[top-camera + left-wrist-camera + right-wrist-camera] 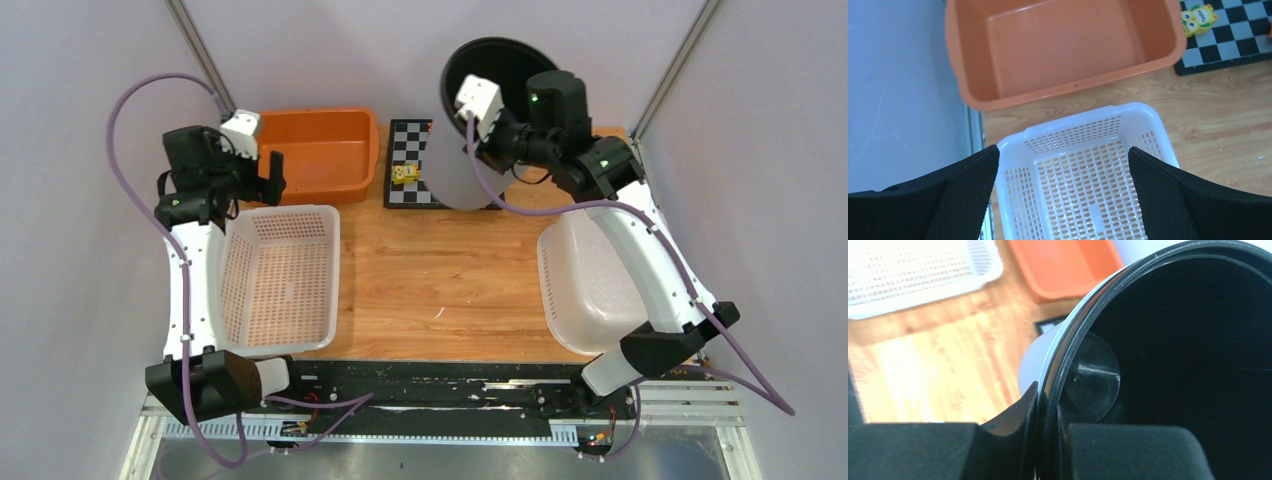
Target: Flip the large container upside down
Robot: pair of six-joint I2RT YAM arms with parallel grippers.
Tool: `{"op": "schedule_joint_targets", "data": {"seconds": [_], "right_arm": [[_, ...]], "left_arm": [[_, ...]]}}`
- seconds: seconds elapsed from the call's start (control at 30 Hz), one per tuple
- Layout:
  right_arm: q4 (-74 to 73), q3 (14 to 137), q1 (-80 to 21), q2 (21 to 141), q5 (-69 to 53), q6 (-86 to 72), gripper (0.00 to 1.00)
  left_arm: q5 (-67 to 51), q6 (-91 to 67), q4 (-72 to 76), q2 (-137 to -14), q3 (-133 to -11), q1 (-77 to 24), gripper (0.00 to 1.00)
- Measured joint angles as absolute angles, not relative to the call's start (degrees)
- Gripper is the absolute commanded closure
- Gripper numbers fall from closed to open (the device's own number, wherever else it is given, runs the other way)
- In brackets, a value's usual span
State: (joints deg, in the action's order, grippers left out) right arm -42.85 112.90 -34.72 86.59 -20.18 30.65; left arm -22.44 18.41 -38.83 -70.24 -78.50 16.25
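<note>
- I see the large container (455, 170): round, pale grey outside, black inside.
- It's tilted at the far worktop (440, 280) edge, its rim pinched by the right gripper (1048, 410).

Bright even light, right-wrist background blurred

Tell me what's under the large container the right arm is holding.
A checkered mat with a small yellow toy on it. The large container covers the mat's right part, so anything there is hidden.

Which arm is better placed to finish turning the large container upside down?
Right. The right gripper is shut on the rim of the tilted large container; the left gripper hangs open over the white basket, away from it.
</note>
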Motion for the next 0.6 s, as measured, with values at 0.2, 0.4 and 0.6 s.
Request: {"op": "schedule_joint_targets", "data": {"seconds": [0.2,0.4,0.6], "right_arm": [[-46.7,122.5,-44.9,94.4,-20.0,28.4,0.98],[-46.6,132.3,-52.6,102.5,-17.2,28.6,0.98],[-46.1,141.0,-58.3,108.9,-17.0,28.5,0.98]], "left_arm": [[-25.8,14.5,-39.2,-68.1,-76.2,27.0,0.00],[-25.9,14.1,-40.2,-61.7,-71.5,30.9,0.00],[-21.3,13.0,-39.6,-54.1,-68.9,33.4,0.00]]}}
